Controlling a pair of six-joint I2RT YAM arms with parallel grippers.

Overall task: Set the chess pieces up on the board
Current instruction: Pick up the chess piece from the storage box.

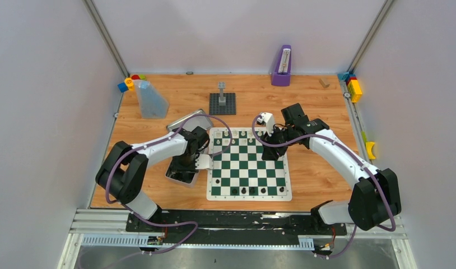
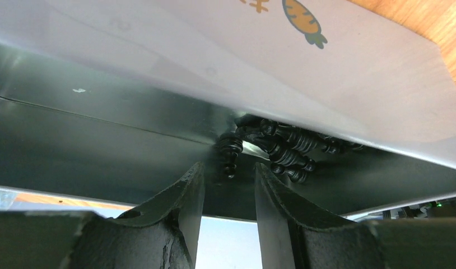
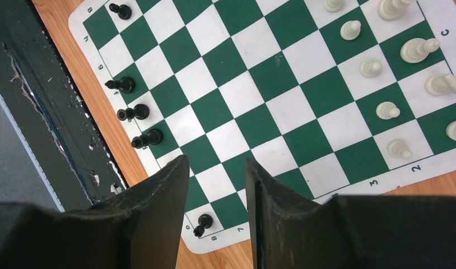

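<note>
The green-and-white board [image 1: 248, 166] lies mid-table. Several black chess pieces [image 1: 252, 190] stand along its near row and cream-white ones [image 1: 242, 134] at its far end. My left gripper [image 1: 186, 167] reaches into a silver tin [image 1: 175, 178] left of the board. In the left wrist view it [image 2: 228, 175] is open and holds nothing. A pile of black pieces [image 2: 287, 148] lies in the tin's corner just ahead of its fingertips. My right gripper [image 1: 269, 147] hovers open over the board's right side. Between its fingers [image 3: 214, 168] shows a black piece [image 3: 203, 223] on a corner square, and white pieces [image 3: 388, 109] stand to the right.
The tin's lid [image 1: 190, 120] leans behind it, and the tin's pale outer side has a carrot print [image 2: 304, 17]. A grey brick tower on a dark baseplate [image 1: 222, 101], a clear pouch [image 1: 151, 100], a purple box [image 1: 282, 66] and coloured blocks [image 1: 354, 88] stand at the back.
</note>
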